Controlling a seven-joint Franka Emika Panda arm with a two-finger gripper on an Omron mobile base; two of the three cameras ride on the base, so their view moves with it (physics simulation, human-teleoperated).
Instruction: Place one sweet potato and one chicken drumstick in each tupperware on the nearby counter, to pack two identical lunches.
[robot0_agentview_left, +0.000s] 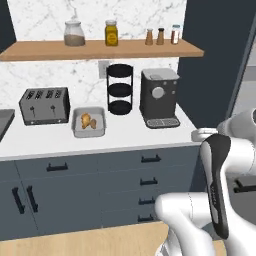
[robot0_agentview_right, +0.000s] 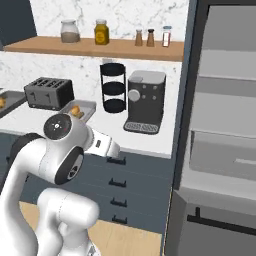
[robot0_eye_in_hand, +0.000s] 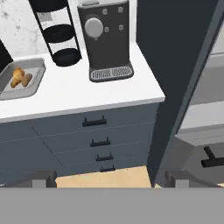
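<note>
**Gripper empty, away from the counter**

Gripper (robot0_eye_in_hand: 112, 178) hangs out in front of the counter (robot0_eye_in_hand: 87, 98), fingers spread wide, nothing between them. Tupperware (robot0_agentview_left: 89, 122) sits on the counter between toaster (robot0_agentview_left: 44, 105) and black tiered rack (robot0_agentview_left: 120, 89), holding a chicken drumstick (robot0_agentview_left: 86, 120) and a sweet potato (robot0_eye_in_hand: 26, 79). Coffee machine (robot0_agentview_left: 159, 97) stands right of the rack.

toaster (robot0_agentview_left: 44, 105) | black three-tier stand (robot0_agentview_left: 120, 89) | coffee machine (robot0_agentview_left: 159, 97) | wooden shelf (robot0_agentview_left: 100, 49) holding jars
</note>
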